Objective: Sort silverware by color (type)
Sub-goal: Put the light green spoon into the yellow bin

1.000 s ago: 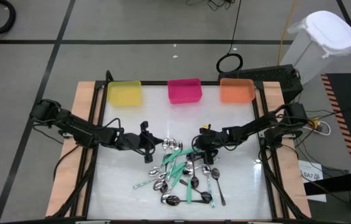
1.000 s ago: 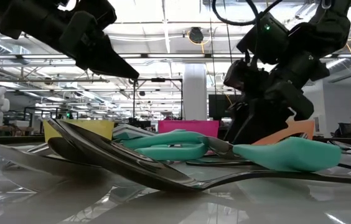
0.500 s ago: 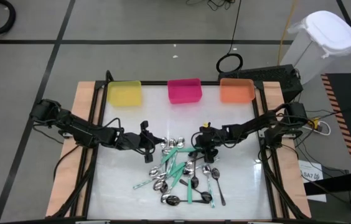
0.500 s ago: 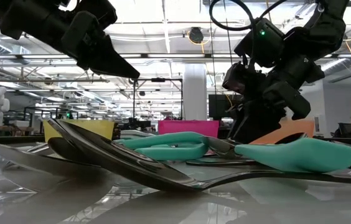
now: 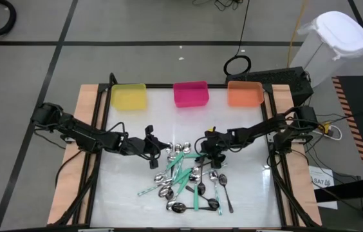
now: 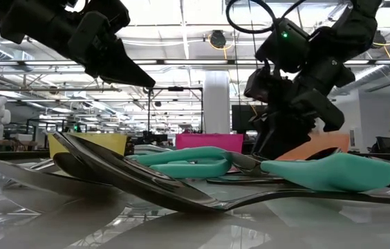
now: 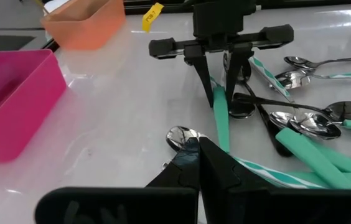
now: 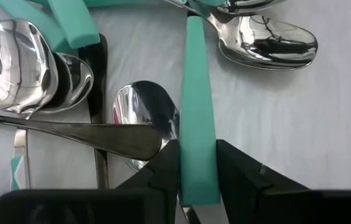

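So at the left of the overhead shot, the left gripper was parked just beside the left edge of the spoon pile, jaws pressed fully together with nothing between them; in its own wrist camera the pinched fingertips sat right next to a shiny spoon bowl.

Center of the frame, lower middle: the silverware was one messy heap on the white table, with teal-handled, all-silver and dark ones crossing over each other.

Along the top edge of the table were the yellow bin, pink bin and orange bin, in that order, well apart from the pile. Couldn't see any spoons in them.

Right of center, the right gripper was down at the upper right of the heap. Its wrist cam was pretty clear: both fingers were squeezed against the sides of a teal spoon handle, so it had hold of that one. That handle ran up toward a silver bowl, with a dark spoon lying just beside it.
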Tool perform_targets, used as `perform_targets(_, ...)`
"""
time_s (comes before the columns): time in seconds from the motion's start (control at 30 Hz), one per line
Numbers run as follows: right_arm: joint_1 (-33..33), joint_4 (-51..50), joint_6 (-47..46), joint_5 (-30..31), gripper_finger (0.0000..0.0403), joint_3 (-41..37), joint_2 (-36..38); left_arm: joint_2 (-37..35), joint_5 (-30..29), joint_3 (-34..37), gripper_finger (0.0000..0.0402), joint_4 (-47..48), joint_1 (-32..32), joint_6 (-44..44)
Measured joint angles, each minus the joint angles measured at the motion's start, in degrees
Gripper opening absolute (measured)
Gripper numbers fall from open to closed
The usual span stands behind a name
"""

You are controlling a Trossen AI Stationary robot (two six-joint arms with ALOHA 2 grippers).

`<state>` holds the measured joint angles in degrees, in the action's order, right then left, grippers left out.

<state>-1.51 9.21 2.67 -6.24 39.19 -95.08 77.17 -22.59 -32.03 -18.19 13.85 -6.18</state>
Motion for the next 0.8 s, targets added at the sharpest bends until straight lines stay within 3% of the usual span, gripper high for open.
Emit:
perform_targets(0.43,-0.4,-13.3,-0.4,0.6,0.0082,8.3,1.7,0.0,0.0,0.0,0.0001,0.4,1.7,-3.2)
perform_targets(0.8,-3.2,-25.8,0.2,6.3,0.0083,14.4,1.8,0.0,0.0,0.0,0.0001,0.4,2.9,-5.2)
